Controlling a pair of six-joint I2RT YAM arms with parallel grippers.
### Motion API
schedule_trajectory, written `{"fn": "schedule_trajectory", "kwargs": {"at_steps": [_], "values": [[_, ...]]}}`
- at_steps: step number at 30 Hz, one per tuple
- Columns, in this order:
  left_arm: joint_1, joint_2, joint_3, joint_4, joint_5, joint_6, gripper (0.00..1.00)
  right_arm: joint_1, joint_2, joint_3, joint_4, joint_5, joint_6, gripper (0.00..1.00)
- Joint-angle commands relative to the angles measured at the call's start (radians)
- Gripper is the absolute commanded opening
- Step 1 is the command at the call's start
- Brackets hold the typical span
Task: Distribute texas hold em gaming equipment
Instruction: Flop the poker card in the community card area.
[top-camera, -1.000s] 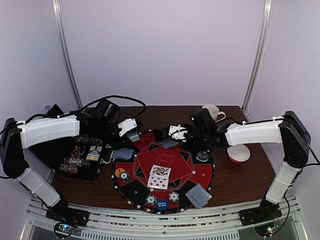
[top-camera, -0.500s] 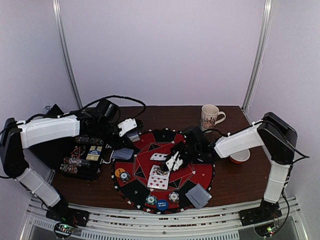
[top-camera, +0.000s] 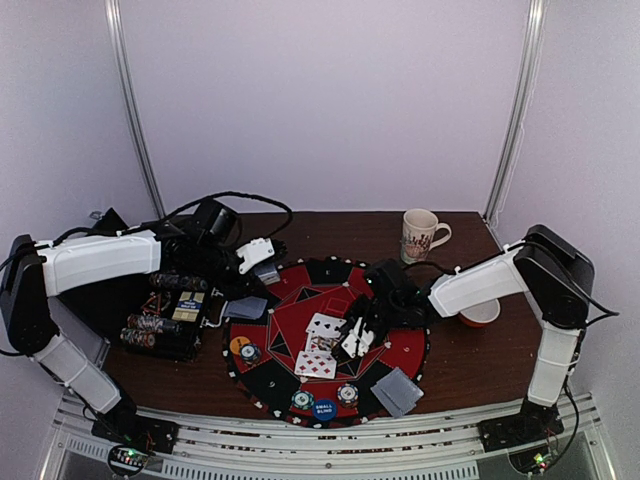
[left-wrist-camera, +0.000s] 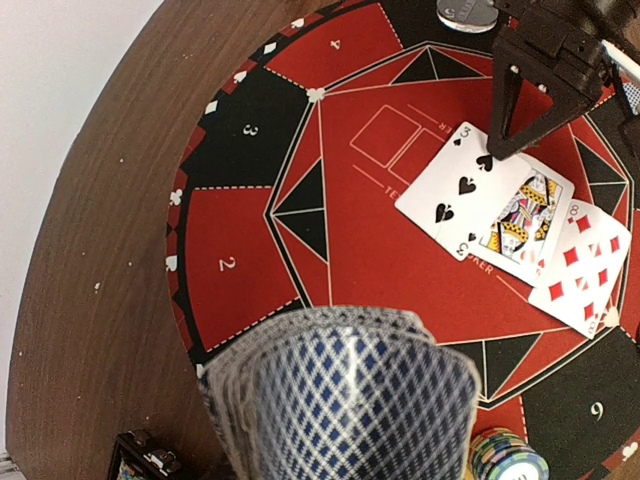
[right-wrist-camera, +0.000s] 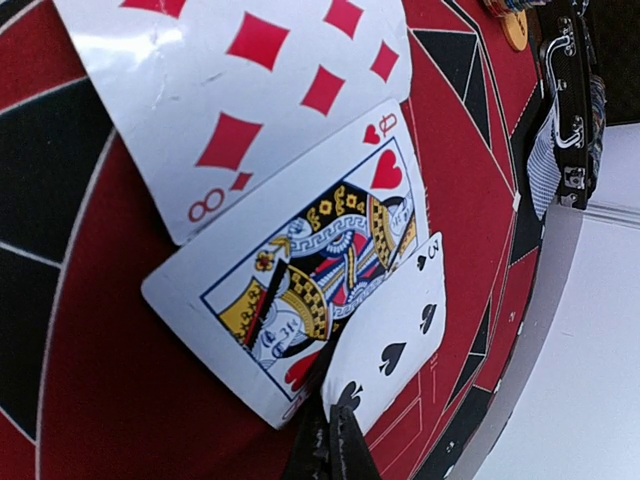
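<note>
My right gripper (top-camera: 352, 338) is low over the middle of the red and black poker mat (top-camera: 290, 300). It is shut on the corner of a three of spades (right-wrist-camera: 400, 340), which lies partly on a queen of hearts (right-wrist-camera: 300, 270) next to an eight of diamonds (right-wrist-camera: 250, 90). My left gripper (top-camera: 262, 262) hovers at the mat's back left, shut on a fanned deck of blue-backed cards (left-wrist-camera: 345, 400) that hides its fingers. Face-down cards lie at the left (top-camera: 246, 307) and near right (top-camera: 397, 390). Chip stacks (top-camera: 303, 399) and a blue small blind button (top-camera: 324, 408) sit at the near rim, an orange button (top-camera: 238, 344) at the left.
An open black chip case (top-camera: 165, 310) with rows of chips stands left of the mat. A white patterned mug (top-camera: 420, 233) is at the back right. An orange-rimmed bowl (top-camera: 478, 312) sits behind my right forearm. A dark button (left-wrist-camera: 465, 12) lies at the mat's right.
My right arm swung from the back of the mat to its centre carrying a card and set it face up as the three of spades on the queen. My left arm stayed put.
</note>
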Motion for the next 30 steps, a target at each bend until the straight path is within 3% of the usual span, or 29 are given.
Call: {"fn": "schedule_trajectory", "kwargs": {"at_steps": [1,20,30], "values": [[0.002,0.004,0.010,0.032,0.000,-0.004,0.32,-0.001,-0.001,-0.002,-0.017,0.000,0.002,0.00],[0.002,0.000,0.008,0.032,-0.007,-0.003,0.32,-0.036,-0.020,0.022,-0.061,-0.016,-0.021,0.00],[0.002,0.002,0.008,0.032,-0.011,-0.002,0.33,-0.032,-0.044,-0.014,-0.045,0.029,-0.052,0.26]]}}
